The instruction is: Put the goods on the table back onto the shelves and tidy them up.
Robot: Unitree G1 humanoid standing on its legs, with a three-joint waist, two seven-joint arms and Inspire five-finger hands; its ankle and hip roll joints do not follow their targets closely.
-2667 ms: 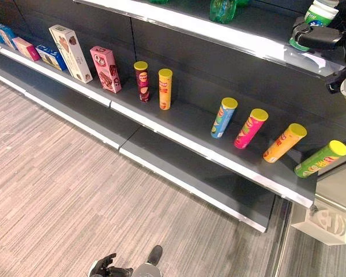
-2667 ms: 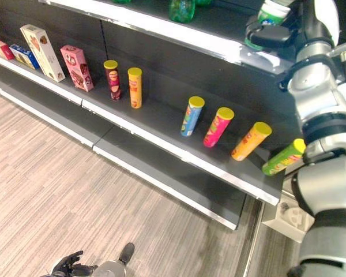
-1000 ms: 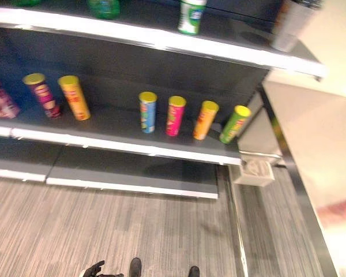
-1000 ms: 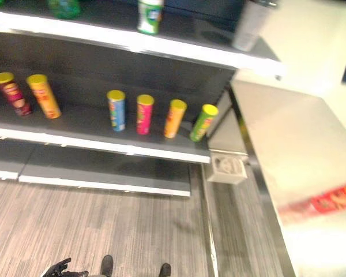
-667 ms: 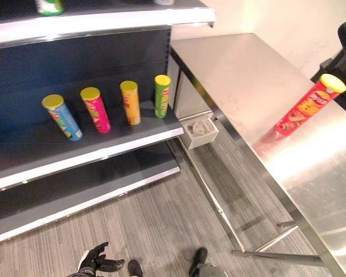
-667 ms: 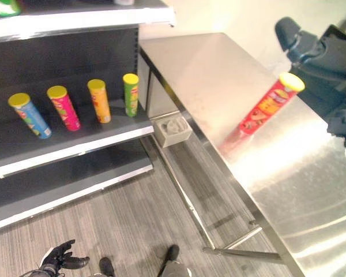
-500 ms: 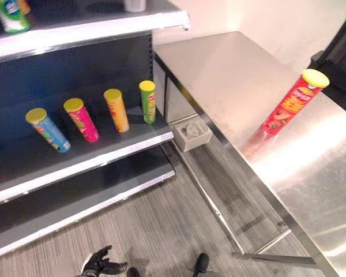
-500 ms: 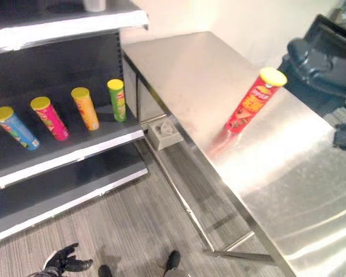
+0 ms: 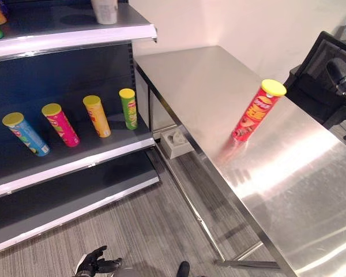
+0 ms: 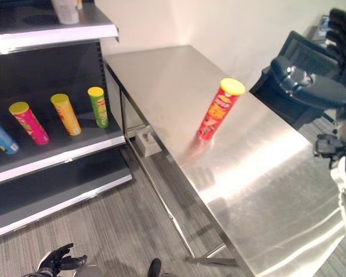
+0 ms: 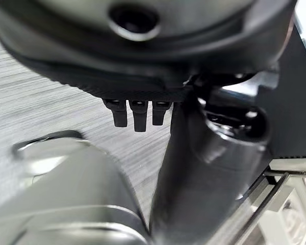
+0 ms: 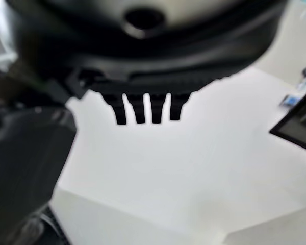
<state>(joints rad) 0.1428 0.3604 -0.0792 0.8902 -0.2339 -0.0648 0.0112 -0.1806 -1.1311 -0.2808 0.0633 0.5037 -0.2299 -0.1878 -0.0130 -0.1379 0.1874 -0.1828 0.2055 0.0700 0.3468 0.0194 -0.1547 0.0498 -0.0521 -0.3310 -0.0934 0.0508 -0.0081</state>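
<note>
Red cylindrical can (image 9: pixel 255 111) – upright, brushed-steel table (image 9: pixel 311 190)

red yellow-lidded can (image 9: pixel 255 112), upright on table (image 9: pixel 311 190)

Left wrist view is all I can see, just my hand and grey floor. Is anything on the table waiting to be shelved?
Observer: Yes, one red can with a yellow lid stands upright on the steel table.
Operator: Is the other hand on it?
Observer: No. The right hand is raised to the can's right, apart from it, fingers straight and holding nothing.
Operator: Where would it go?
Observer: A blue can, pink can, orange can and green can stand in a row on the middle shelf, left of the table.
</note>
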